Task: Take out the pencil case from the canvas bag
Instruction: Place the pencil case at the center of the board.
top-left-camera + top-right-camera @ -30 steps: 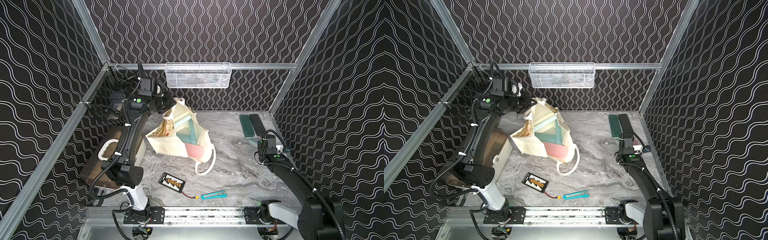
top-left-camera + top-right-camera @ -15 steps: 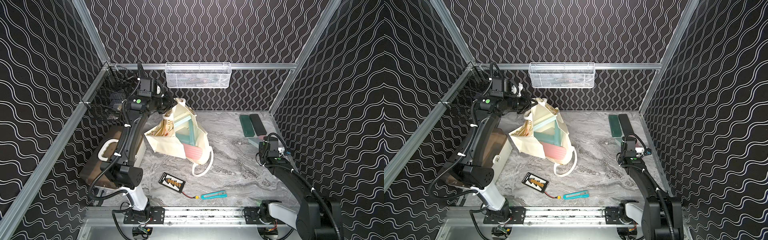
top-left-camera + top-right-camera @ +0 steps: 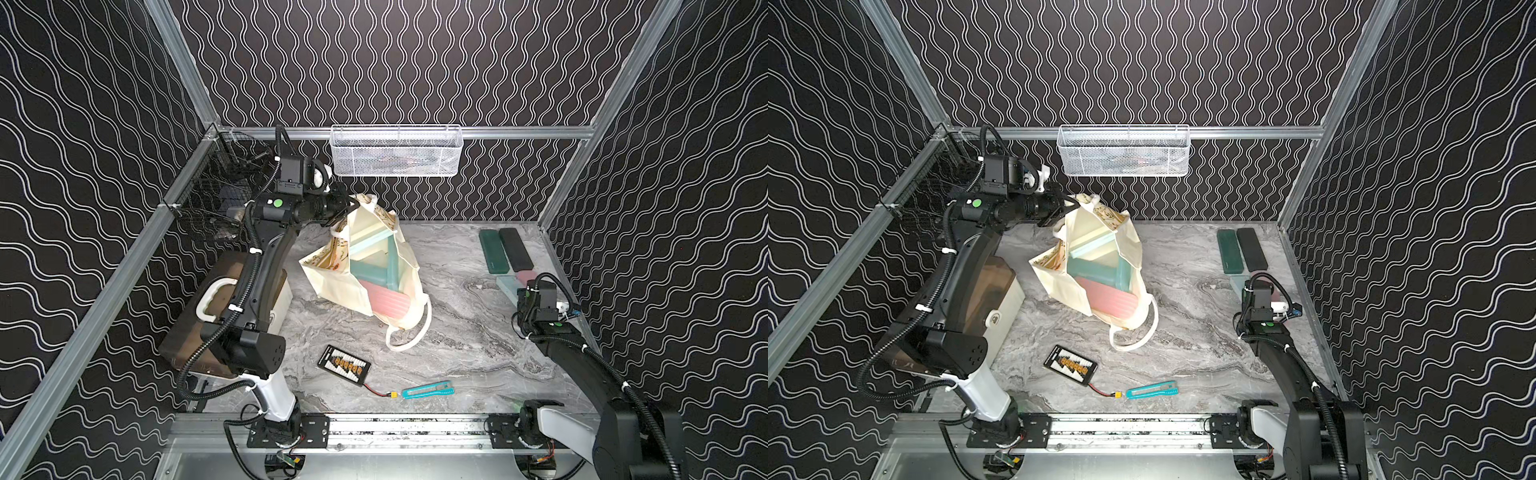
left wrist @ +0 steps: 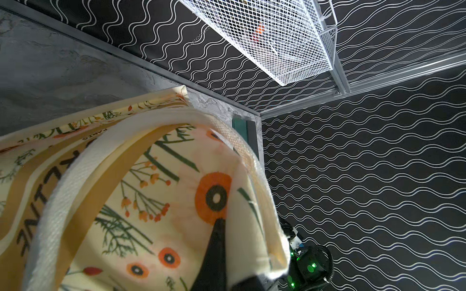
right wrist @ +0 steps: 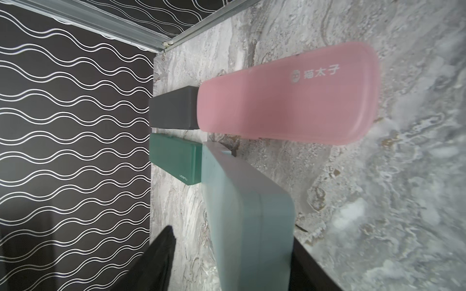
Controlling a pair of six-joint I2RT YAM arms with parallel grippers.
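My left pincer (image 3: 353, 206) is pinched tight on the top edge of the canvas bag (image 3: 345, 291), which sags below it. My right pincer (image 5: 232, 234), far from the bag, has its fingers spread apart. A pale blue pencil case (image 5: 247, 214) lies between them, with a pink pencil case (image 5: 290, 100) just beyond.

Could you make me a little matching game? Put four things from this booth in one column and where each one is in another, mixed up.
Things:
1. canvas bag
2. white wire basket
3. teal utility knife
4. dark green pencil case

Places:
A. lying on the table near the front rail
B. hanging on the back wall rail
C. on the table by the back wall, beside the black pencil case
D. top edge held up by the left gripper

Pairs: 1-D, 2-B, 3-A, 4-C
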